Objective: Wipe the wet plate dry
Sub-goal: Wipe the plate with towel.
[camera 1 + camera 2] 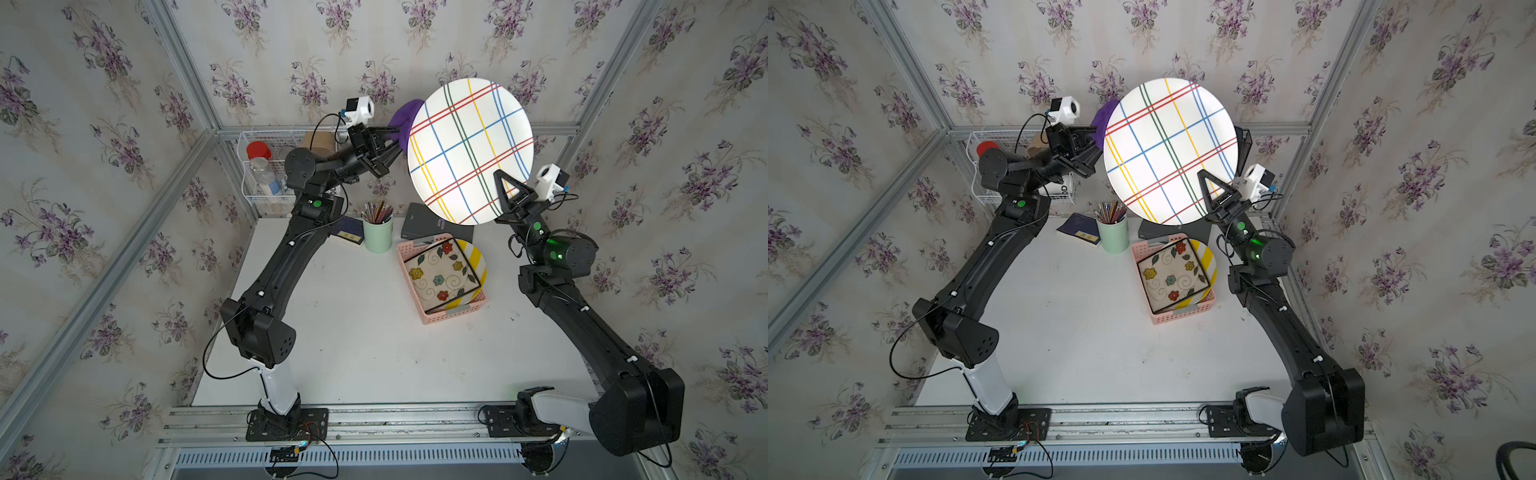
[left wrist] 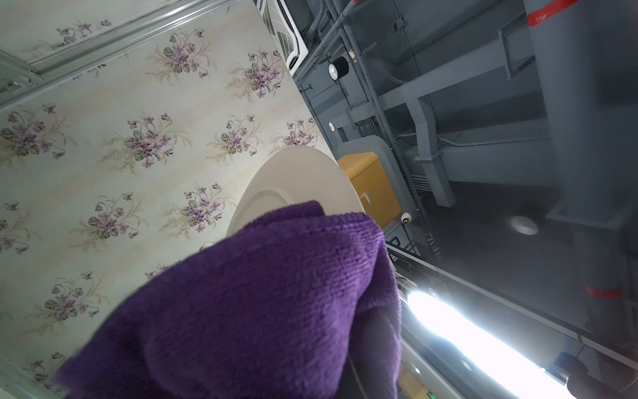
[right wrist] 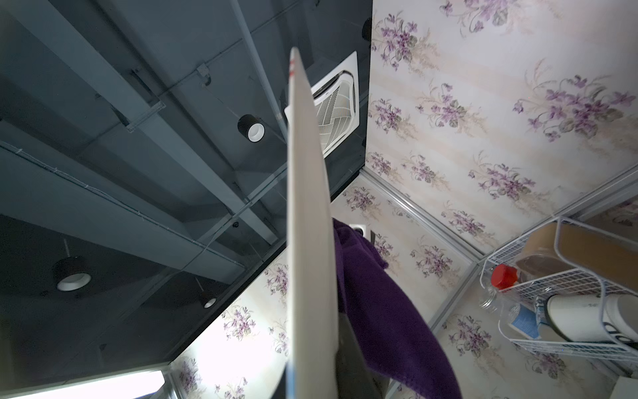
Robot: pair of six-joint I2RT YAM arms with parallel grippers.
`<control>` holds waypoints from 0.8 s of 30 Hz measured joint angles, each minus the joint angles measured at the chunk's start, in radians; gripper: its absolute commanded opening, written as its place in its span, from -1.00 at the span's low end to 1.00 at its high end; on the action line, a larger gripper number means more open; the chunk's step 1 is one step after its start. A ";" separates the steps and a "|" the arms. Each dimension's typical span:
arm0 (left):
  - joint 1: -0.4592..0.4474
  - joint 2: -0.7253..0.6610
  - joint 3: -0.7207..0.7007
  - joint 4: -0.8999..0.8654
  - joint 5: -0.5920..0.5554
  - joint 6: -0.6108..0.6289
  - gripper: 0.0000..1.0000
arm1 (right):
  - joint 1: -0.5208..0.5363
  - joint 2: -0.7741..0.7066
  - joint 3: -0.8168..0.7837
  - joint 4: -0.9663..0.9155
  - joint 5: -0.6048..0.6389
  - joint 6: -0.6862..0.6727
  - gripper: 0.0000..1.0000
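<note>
A round white plate with red, blue, yellow and green crossing lines is held up high above the table's back, its face tilted towards the top views. My right gripper is shut on its lower right rim. The right wrist view shows the plate edge-on, with one dark finger against its back. My left gripper is shut on a purple cloth that lies against the plate's back at its left edge. The cloth hides the left jaws and part of the plate's underside.
A pink basket on the table holds a floral square plate and a yellow-striped one. A green cup of pencils, a dark book and a blue book sit behind it. A white wire rack with bottles hangs back left.
</note>
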 measured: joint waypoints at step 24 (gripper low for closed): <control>-0.080 0.081 0.179 0.038 -0.099 -0.140 -1.00 | 0.188 0.177 0.244 0.016 0.066 -0.089 -1.00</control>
